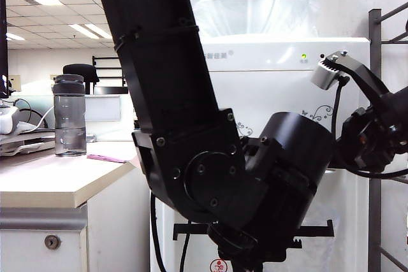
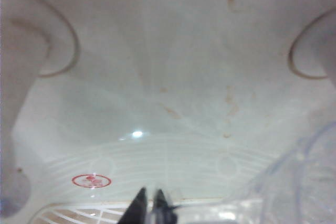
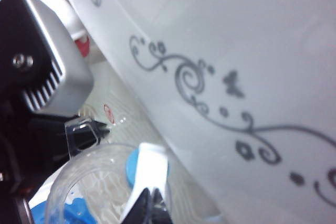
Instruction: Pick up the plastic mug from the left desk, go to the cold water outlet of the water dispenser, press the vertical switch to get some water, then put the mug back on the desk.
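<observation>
In the exterior view the left arm (image 1: 191, 125) fills the foreground, bending low in front of the water dispenser (image 1: 274, 74) and hiding its taps. The right arm (image 1: 376, 125) comes in from the right edge, and its claw is hidden behind the left arm.

The left claw (image 2: 151, 207) sits inside the dispenser's recess with its fingertips pressed together. In the right wrist view its black fingers (image 3: 86, 132) pinch a clear strip that looks like the mug's handle. The mug (image 3: 89, 192) hangs upright under the cold water tap (image 3: 131, 169), just above the white drip tray (image 2: 173, 156), with its open mouth below the blue collar. In the left wrist view it shows only as a blurred clear curve (image 2: 304, 182) at the edge.

The right claw (image 3: 150, 208) is narrow, its two dark tips almost meeting. It sits at the end of the flat white lever (image 3: 150, 169) on top of the blue-collared tap and seems to touch it, though the blur leaves this unsure. Farther along the recess is the red-collared tap (image 3: 81, 45). The dispenser's white front carries grey swirl patterns.

To the left stands the tabletop (image 1: 57, 179), with a pale top and a keyhole in the white front below. On it are a smoky-grey bottle (image 1: 69, 116) with a black lid and a flat pink item (image 1: 105, 158) just beside it. The mug is not on it.
</observation>
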Tool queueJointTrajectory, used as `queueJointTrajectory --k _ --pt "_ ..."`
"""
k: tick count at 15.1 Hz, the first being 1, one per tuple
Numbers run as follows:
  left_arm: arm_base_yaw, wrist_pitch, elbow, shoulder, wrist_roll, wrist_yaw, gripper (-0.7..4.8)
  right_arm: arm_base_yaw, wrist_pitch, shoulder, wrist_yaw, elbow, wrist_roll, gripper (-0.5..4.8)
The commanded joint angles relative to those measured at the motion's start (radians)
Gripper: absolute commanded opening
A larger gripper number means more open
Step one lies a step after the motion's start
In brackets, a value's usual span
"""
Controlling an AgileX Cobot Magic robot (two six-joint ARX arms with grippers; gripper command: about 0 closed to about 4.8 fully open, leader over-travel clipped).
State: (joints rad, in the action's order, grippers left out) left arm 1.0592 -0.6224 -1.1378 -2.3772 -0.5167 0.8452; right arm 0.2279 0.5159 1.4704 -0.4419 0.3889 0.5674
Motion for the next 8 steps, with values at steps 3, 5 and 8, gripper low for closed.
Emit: queueJointTrajectory --k 3,5,8 --pt "0.000 -0.033 -0.007 0.005 -0.008 0.015 -0.05 0.001 -0.089 0.028 0.021 -0.011 0.005 -0.01" --pt "0.000 -0.033 -0.007 0.005 -0.008 0.015 -0.05 0.001 -0.101 0.027 0.021 -0.011 0.005 -0.01" --pt "0.000 -0.033 -0.007 0.005 -0.008 0.015 -0.05 0.001 -0.108 0.027 0.022 -0.011 0.005 -0.01"
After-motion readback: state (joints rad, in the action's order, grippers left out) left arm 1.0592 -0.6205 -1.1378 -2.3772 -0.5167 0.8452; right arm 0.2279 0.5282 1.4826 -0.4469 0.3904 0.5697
